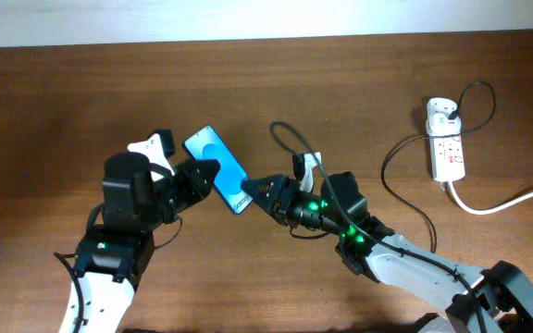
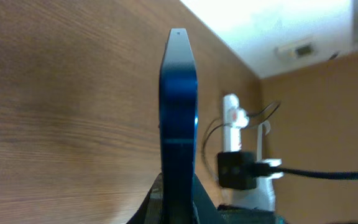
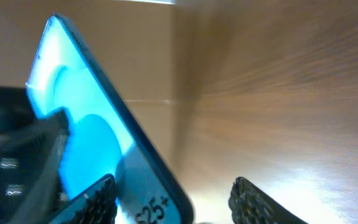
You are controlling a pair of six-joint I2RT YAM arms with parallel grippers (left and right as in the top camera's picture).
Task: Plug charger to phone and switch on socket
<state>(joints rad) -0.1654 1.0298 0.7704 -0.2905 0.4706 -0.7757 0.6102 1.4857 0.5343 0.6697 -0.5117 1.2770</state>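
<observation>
Bright blue screen w/ dark lettering on the phone [image 1: 216, 168]; table [image 1: 340, 83] brown, streaky wood grain; socket [image 1: 448, 148] white w/ red marks; charger cable [image 1: 384, 174] black; cord [image 1: 516, 196] white; arms [image 1: 345, 208] black, green LEDs.

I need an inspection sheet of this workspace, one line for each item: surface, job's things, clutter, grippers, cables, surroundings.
Surface: brown wooden table.
Job's things: phone, blue screen lit, held tilted above the table; white power strip at the far right, with the white plug adapter at its far end; switch state too small to tell.
Clutter: nothing seen.
Grippers: left gripper shut on the phone; right gripper open at the phone's lower end.
Cables: thin black charger cable loops from the adapter towards the right arm, connector tip not seen; thick white cord runs off the right edge.
Surroundings: pale wall beyond the table.
</observation>
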